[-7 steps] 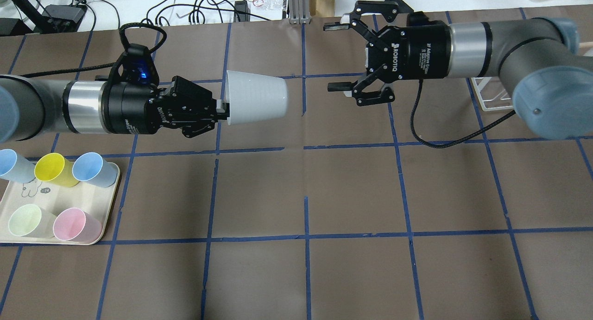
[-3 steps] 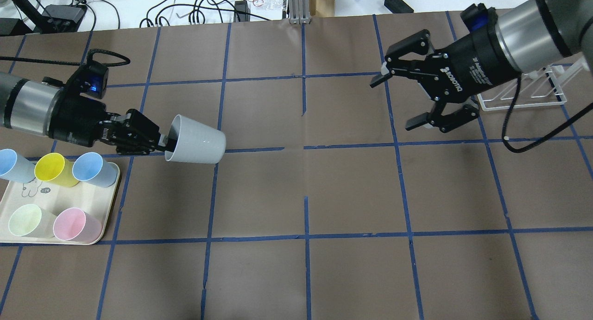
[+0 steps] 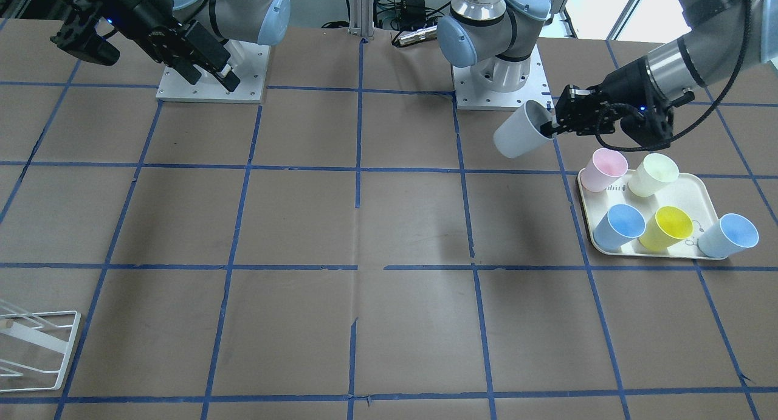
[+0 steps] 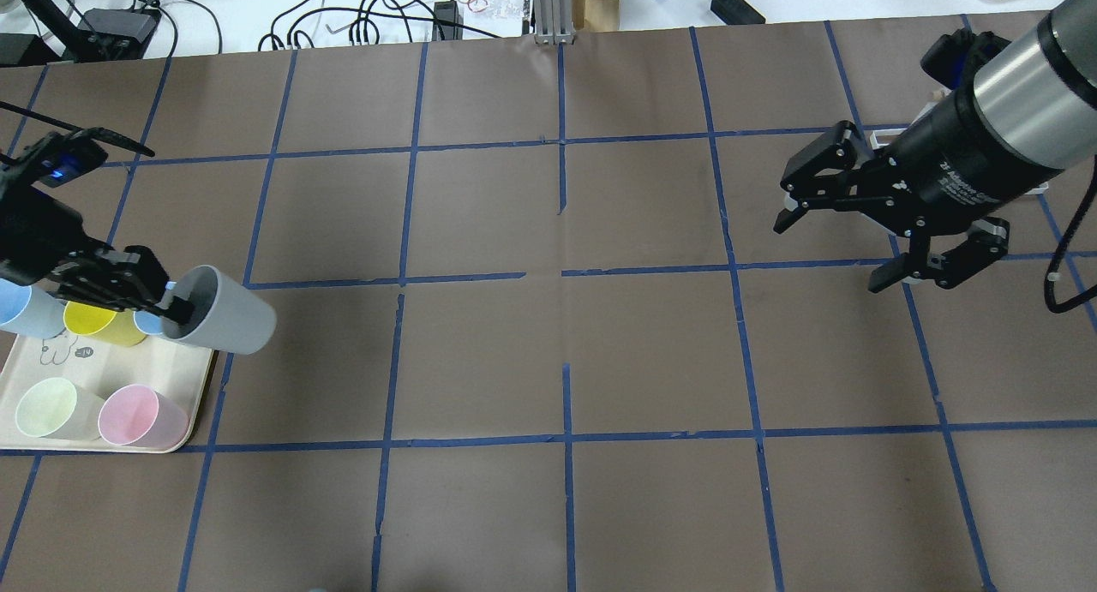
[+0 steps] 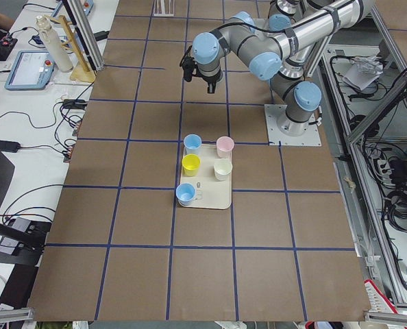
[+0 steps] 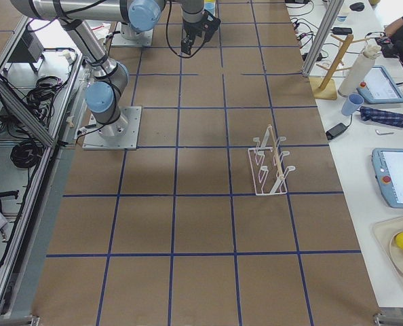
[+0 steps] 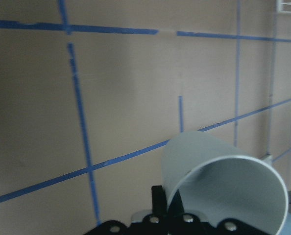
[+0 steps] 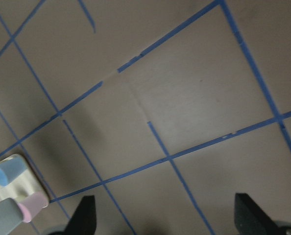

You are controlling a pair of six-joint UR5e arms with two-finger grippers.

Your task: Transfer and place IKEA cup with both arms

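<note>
The grey IKEA cup (image 4: 230, 322) is held tilted on its side, its mouth toward my left gripper (image 4: 176, 305), which is shut on its rim. The cup hangs high above the table, clear of the tray and its cups. It also shows in the front-facing view (image 3: 515, 138) and in the left wrist view (image 7: 219, 176), with one finger inside the mouth. My right gripper (image 4: 833, 251) is open and empty, far off on the right side of the table. The right wrist view shows its two fingertips spread wide (image 8: 167, 215) above bare table.
A cream tray (image 4: 128, 369) at the left front holds light-blue, yellow (image 4: 86, 318), pale green (image 4: 47, 408) and pink (image 4: 137, 416) cups. A white wire rack (image 3: 36, 341) stands at the far right, behind the right arm. Blue tape lines grid the brown table.
My left gripper has carried the grey cup from the table's middle back left and toward the tray. My right gripper has drawn away to the right, still open.
</note>
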